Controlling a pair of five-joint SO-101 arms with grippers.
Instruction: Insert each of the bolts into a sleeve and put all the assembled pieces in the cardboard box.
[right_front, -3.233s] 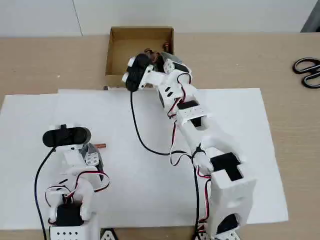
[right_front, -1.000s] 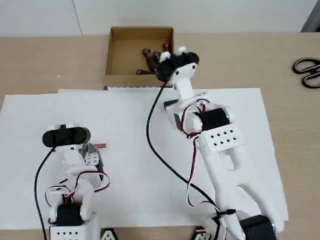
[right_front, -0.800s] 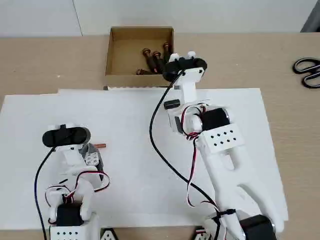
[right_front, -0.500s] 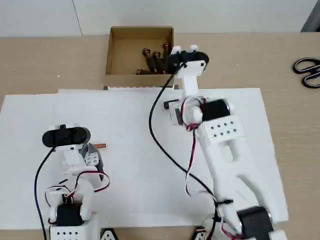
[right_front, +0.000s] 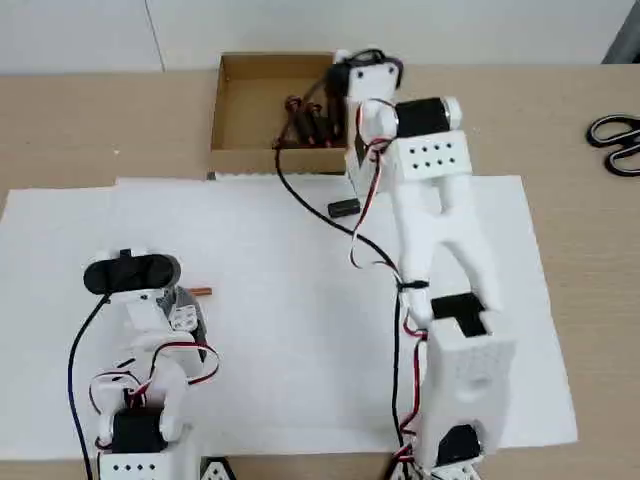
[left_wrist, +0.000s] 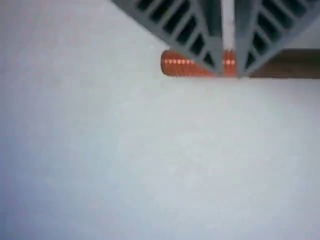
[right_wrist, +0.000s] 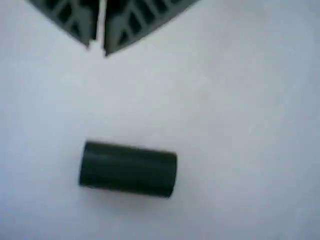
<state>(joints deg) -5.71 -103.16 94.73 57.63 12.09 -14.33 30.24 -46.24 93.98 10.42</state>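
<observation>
Right hand (right_wrist: 97, 47) withdrawn from cardboard box (right_front: 250, 105), closed, empty, above one black sleeve (right_wrist: 127, 169). Left hand (left_wrist: 227, 70) above one bolt (left_wrist: 185, 65). Boxed assemblies (right_front: 305, 118): at least three counted.

Plain brown cardboard box (right_front: 250, 115). Copper-brown bolts (right_front: 305, 120) in it; lone bolt (left_wrist: 192, 65) orange-copper, fine thread ridges catching light as a dotted line. Matt black sleeve (right_wrist: 128, 169), plain. Paper sheet (right_front: 300, 380) plain white. Table (right_front: 100, 120) light tan, faint wood grain. Left arm (right_front: 150, 325) and right arm (right_front: 430, 200) white, black motors, red-white-black wiring. Grey ribbed lattice on left gripper (left_wrist: 227, 70) and right gripper (right_wrist: 98, 46). Black scissors (right_front: 615, 140) at table's right edge.
</observation>
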